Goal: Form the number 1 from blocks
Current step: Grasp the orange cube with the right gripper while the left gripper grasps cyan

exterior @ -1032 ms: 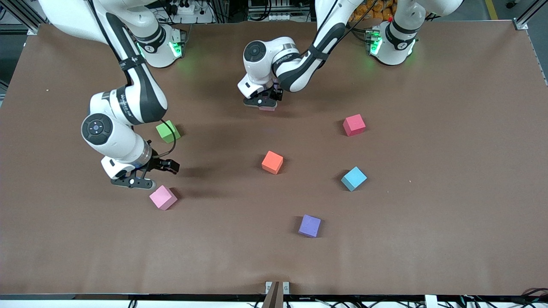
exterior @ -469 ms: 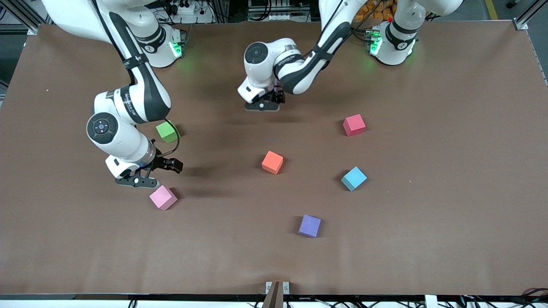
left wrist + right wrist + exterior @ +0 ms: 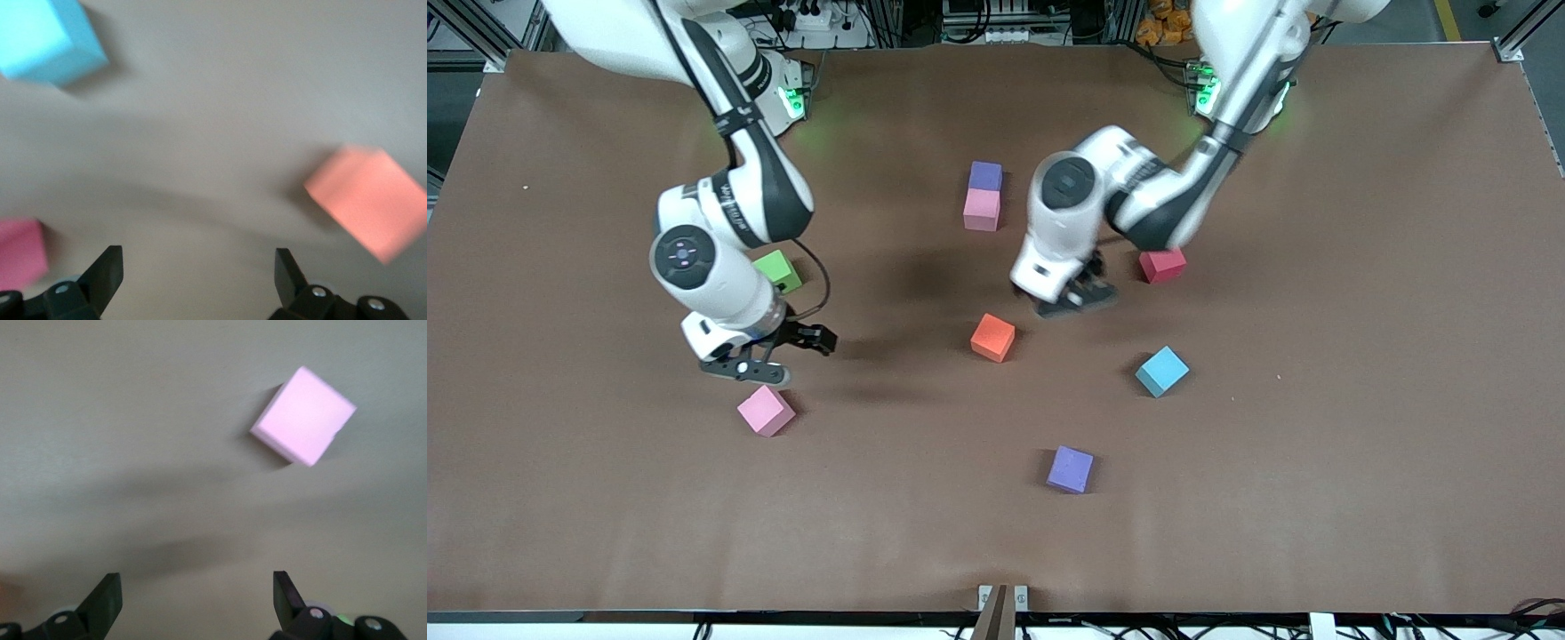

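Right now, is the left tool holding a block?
No: in the left wrist view the left tool is open and empty above the table, with the orange block lying apart from it.

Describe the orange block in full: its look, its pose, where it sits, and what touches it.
The small matte orange foam cube rests flat on the brown table, near the table's middle, turned a little askew so its edges run at a slant to the table's. It looks clean and undented, with a paler top face and a darker side. Nothing touches it but the table. The left tool hangs open just above and beside it, toward the left arm's end; in the left wrist view the cube lies ahead of the open fingers.
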{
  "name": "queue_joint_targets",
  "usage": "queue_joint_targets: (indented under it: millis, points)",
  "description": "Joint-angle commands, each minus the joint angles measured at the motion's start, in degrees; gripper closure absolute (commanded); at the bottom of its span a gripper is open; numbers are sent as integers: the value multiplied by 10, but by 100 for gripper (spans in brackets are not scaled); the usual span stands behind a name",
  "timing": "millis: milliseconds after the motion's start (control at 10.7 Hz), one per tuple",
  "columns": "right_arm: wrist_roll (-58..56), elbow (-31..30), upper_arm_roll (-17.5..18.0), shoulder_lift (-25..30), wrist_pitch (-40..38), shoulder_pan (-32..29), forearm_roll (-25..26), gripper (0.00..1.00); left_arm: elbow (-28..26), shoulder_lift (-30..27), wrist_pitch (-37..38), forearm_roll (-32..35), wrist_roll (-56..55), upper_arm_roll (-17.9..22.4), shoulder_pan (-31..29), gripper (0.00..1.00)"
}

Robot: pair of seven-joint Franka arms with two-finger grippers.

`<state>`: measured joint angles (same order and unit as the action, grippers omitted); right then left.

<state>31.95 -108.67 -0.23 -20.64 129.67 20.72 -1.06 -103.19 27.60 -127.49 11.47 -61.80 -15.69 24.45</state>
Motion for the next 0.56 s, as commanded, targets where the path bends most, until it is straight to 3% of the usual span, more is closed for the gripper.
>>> queue_joint_targets:
  millis: [0, 469]
  points:
    - [112, 57, 0, -46, -5, 57, 4, 0, 14, 8, 5, 27, -5, -8, -49, 0]
    - [311, 186, -1, -160, -5, 164, 12, 0, 33, 39, 5, 36, 7, -4, -125, 0]
